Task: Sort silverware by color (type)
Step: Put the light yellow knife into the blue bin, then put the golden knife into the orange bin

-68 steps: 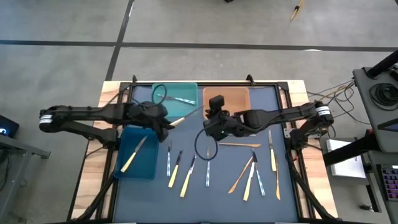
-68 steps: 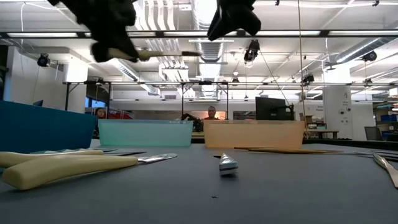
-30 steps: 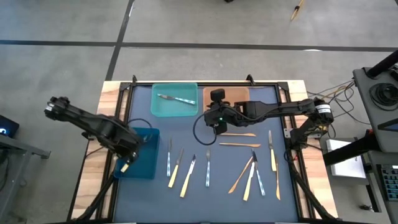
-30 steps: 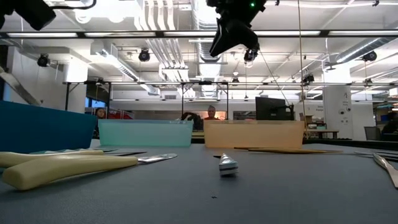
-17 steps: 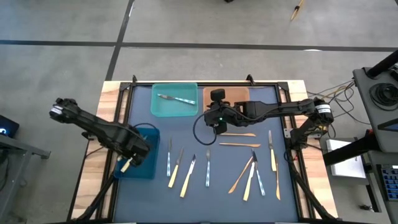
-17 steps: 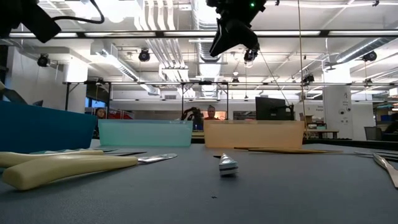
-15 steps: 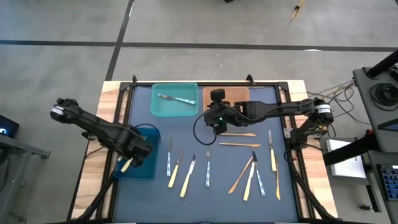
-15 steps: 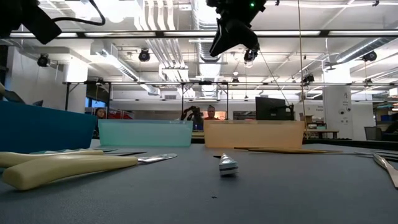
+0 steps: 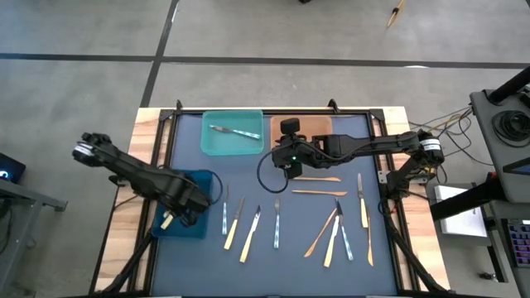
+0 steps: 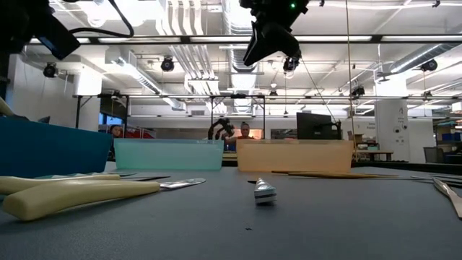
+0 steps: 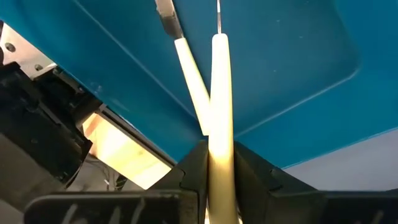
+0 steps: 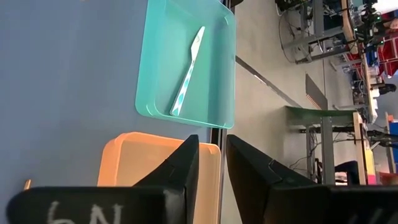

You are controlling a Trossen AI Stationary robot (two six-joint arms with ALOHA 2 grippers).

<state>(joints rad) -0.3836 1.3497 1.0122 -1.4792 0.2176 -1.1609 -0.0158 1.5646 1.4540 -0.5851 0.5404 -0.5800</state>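
Note:
My left gripper (image 9: 184, 209) hangs over the dark blue bin (image 9: 197, 184) at the table's left, shut on a pale yellow-handled piece of silverware (image 11: 219, 81). A second pale yellow-handled piece (image 11: 186, 71) lies on the bin's floor under it. My right gripper (image 9: 286, 159) hovers high between the teal bin (image 9: 217, 145) and the orange bin (image 9: 319, 126), slightly open with nothing between its fingers (image 12: 186, 168). One silvery piece (image 12: 188, 71) lies in the teal bin. Several knife-like pieces (image 9: 248, 232) lie flat on the dark mat. My left gripper pinches the pale yellow handle (image 11: 221, 146) between its two fingers. The handle runs along the fingers and sticks out past their tips. The fingers come from above, slanting steeply down into the blue bin. Whether the piece's far end touches the bin floor, I cannot tell.
On the mat, pale yellow and silvery pieces (image 9: 228, 217) lie near the blue bin, orange-tan ones (image 9: 319, 193) and more mixed pieces (image 9: 362, 203) to the right. In the low view two pale handles (image 10: 72, 195) lie close to the camera. People stand in the room beyond the table.
My left gripper has sunk toward the blue bin and moved toward the table's left edge, keeping hold of the pale yellow piece, which now reaches down inside the bin.

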